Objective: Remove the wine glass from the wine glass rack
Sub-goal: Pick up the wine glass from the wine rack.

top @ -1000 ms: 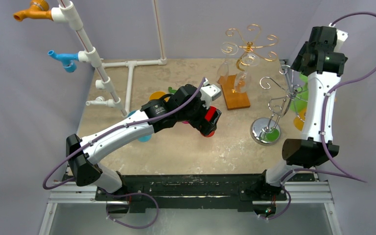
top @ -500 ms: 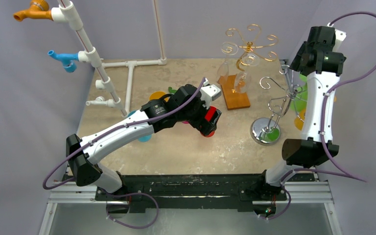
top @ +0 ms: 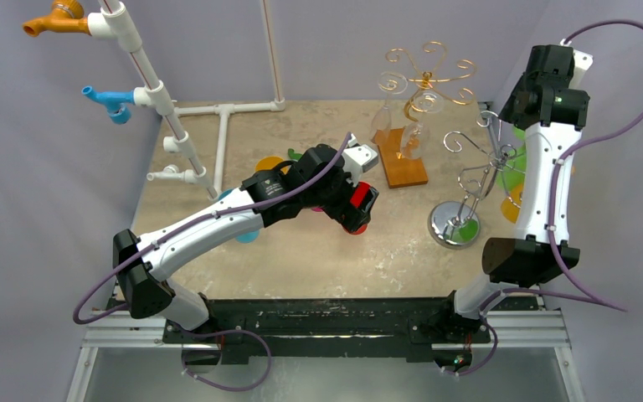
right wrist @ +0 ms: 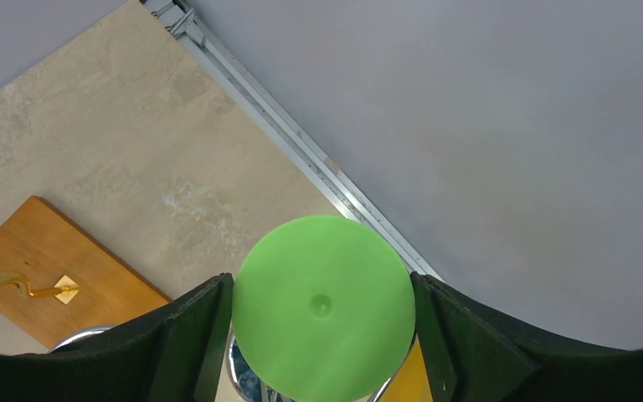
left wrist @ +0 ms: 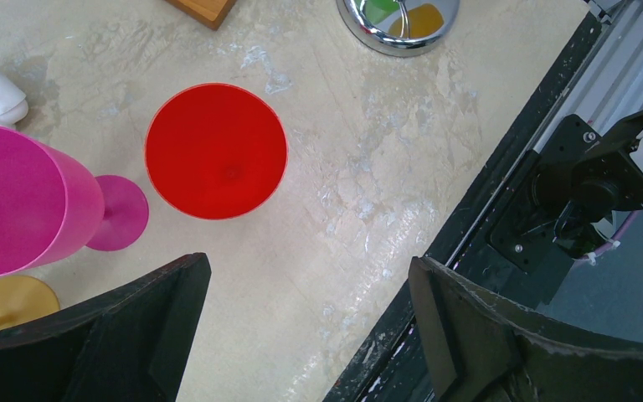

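Right end effector [right wrist: 321, 282] straddles green wine glass [right wrist: 322, 335] foot on rack [top: 437, 224], clamp cannot be told; next: lift off hook

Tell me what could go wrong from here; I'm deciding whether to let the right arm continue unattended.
1. The green glass has its foot nearly filling the open right tool; an off-centre close could knock it rather than grip it.
2. A yellow glass sits right beside it at the silver rack; lifting the green one carelessly might snag the wire hooks, jolt its neighbour, or tip the rack.
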